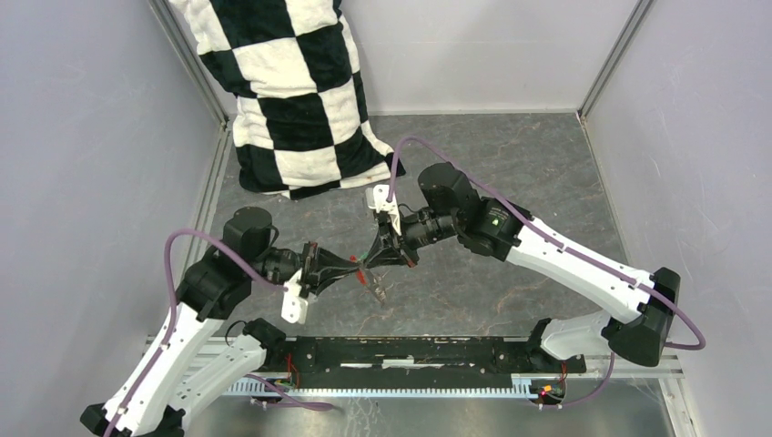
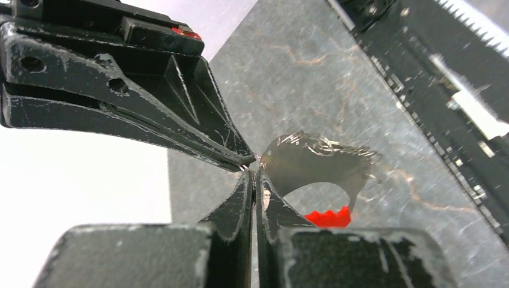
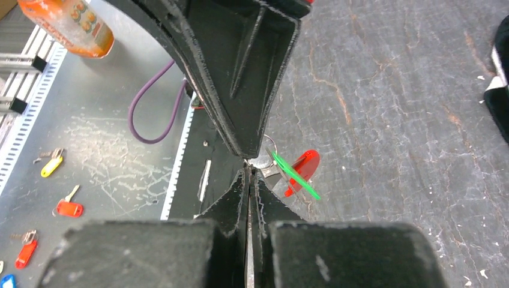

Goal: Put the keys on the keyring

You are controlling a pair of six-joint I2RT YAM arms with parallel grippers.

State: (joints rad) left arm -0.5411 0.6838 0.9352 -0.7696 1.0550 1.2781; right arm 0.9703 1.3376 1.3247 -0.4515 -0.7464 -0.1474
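Observation:
Both grippers meet tip to tip above the table's middle. My right gripper (image 1: 371, 262) (image 3: 249, 173) is shut on the keyring's thin wire ring (image 3: 271, 143). My left gripper (image 1: 358, 265) (image 2: 256, 175) is shut on the same ring right beside it, its fingers (image 3: 240, 90) coming in from above in the right wrist view. Below the tips hang the keyring's red plastic piece (image 3: 305, 165) (image 2: 328, 217) and a key with a green tag (image 3: 295, 176), seen edge-on. A grey strip (image 1: 377, 290) dangles toward the table. In the left wrist view, a dark curved shape (image 2: 318, 162) hangs by my fingertips.
A black-and-white checkered cushion (image 1: 291, 91) leans in the back left corner. A black rail (image 1: 410, 350) runs along the near edge. Beyond it, on a metal shelf, lie spare tagged keys, yellow (image 3: 51, 165) and red (image 3: 69, 208), and an orange bottle (image 3: 66, 24). Walls close three sides.

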